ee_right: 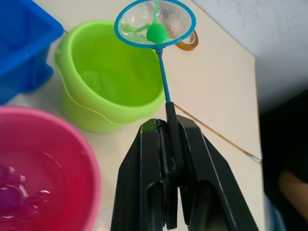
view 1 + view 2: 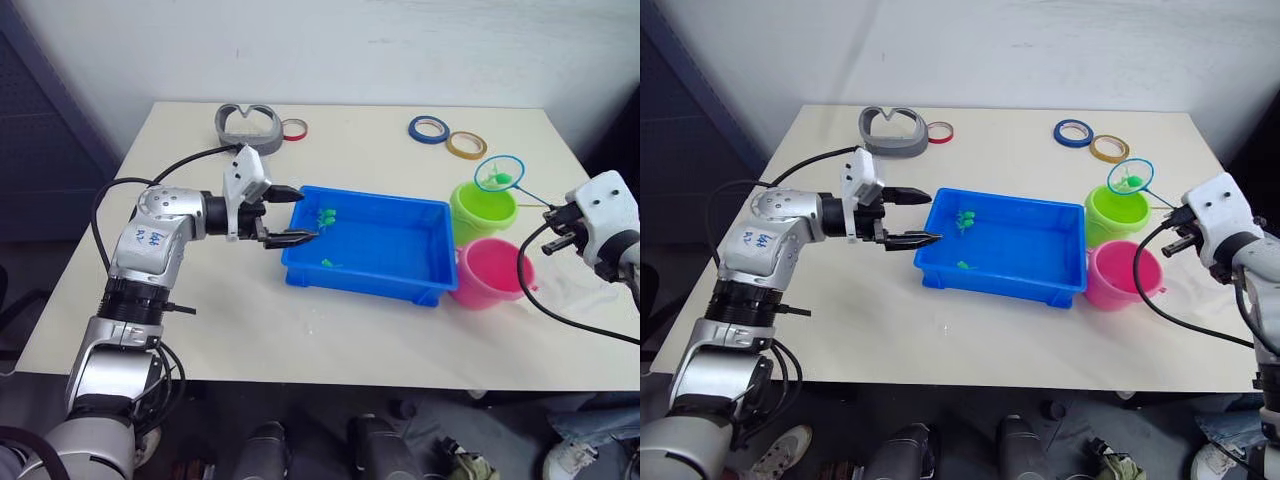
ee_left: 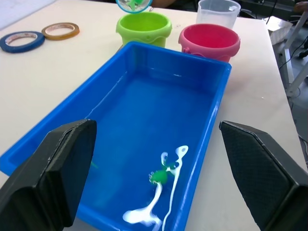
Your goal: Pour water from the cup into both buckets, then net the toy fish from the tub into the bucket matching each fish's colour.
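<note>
In my right wrist view the pink bucket (image 1: pixel 45 168) is cut by the picture's edge, so I see only part of its rim and water. Some purple shapes (image 1: pixel 12 195) lie under that water beside my right hand (image 1: pixel 169 126); they are too blurred for me to tell if they are fish. The tub (image 1: pixel 21 45) shows only one corner there. In the left wrist view the net (image 3: pixel 134 4) is cut off at the edge, beyond my left hand (image 3: pixel 159 159), and the cup (image 3: pixel 217 12) is partly hidden behind the pink bucket. The green fish (image 2: pixel 326 214) in the tub are too small to count surely.
</note>
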### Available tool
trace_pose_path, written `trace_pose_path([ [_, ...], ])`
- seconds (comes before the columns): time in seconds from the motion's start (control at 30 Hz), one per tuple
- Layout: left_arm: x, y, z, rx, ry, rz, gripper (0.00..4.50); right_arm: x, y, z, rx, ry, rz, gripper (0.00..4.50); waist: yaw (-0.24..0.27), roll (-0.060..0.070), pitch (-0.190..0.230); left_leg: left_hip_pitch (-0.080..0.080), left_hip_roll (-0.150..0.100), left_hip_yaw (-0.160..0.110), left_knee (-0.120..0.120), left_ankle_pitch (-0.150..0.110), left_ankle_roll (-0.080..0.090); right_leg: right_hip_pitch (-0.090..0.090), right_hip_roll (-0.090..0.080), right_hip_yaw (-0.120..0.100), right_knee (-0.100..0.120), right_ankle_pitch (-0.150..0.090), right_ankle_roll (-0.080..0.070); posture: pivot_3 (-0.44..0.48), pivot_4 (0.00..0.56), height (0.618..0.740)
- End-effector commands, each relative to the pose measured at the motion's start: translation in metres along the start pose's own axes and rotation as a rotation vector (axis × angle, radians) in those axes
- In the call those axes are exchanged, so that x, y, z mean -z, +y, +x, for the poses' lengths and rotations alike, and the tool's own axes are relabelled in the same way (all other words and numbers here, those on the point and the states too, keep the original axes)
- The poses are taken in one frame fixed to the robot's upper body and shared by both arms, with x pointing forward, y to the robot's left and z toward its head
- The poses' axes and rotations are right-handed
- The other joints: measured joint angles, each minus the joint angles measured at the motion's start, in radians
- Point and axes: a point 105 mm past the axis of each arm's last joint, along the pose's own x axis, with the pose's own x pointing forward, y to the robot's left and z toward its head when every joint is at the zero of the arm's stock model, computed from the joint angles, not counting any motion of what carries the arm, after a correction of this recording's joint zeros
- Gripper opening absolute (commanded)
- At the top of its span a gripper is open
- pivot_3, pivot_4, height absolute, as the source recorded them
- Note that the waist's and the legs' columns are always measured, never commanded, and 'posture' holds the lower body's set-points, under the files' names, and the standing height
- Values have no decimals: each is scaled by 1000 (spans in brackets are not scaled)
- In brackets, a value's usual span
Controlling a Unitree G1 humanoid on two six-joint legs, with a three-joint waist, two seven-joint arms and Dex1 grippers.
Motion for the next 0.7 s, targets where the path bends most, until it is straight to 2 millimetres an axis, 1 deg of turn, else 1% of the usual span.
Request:
trace_pose_path([
  [0.03, -13, 0, -10, -27, -35, 36, 4459, -13, -19, -5, 82, -30, -189, 0, 0, 0, 0, 0, 0, 0, 0, 0, 0, 0, 0, 0, 0, 0, 0, 0, 150, 740],
  [0.13, -11, -1, -14, -38, -27, 30, 4459, -13, -20, -4, 97, -26, -323, 0, 0, 0, 0, 0, 0, 0, 0, 0, 0, 0, 0, 0, 0, 0, 0, 0, 150, 740],
  [0.23, -8, 0, -19, -56, -15, 27, 4459, -16, -18, -7, 100, -42, -550, 0, 0, 0, 0, 0, 0, 0, 0, 0, 0, 0, 0, 0, 0, 0, 0, 0, 150, 740],
  [0.27, -8, 0, -20, -60, -13, 26, 4459, -16, -17, -8, 99, -47, -593, 0, -1, 0, 0, 0, 0, 0, 0, 0, 0, 0, 0, 0, 0, 0, 0, 0, 150, 740],
  [0.43, -5, -1, -23, -73, -8, 14, 4459, -12, -14, -9, 88, -39, -717, 0, -1, 0, 0, 0, 0, 1, 0, 0, 0, 0, 1, 0, 0, 0, 0, 0, 150, 740],
  [0.6, -3, -1, -26, -83, -2, 8, 4459, -13, -11, -8, 92, -44, -864, 0, -2, 0, 0, 1, 0, 2, 0, 0, 0, 0, 1, 0, 0, 0, 0, 0, 150, 740],
  [0.7, -3, -2, -26, -87, -2, 6, 4459, -10, -9, -7, 102, -33, -963, 0, -1, 0, 0, 1, 0, 2, 0, 0, 0, 0, 1, 0, 0, 0, 0, 0, 150, 740],
])
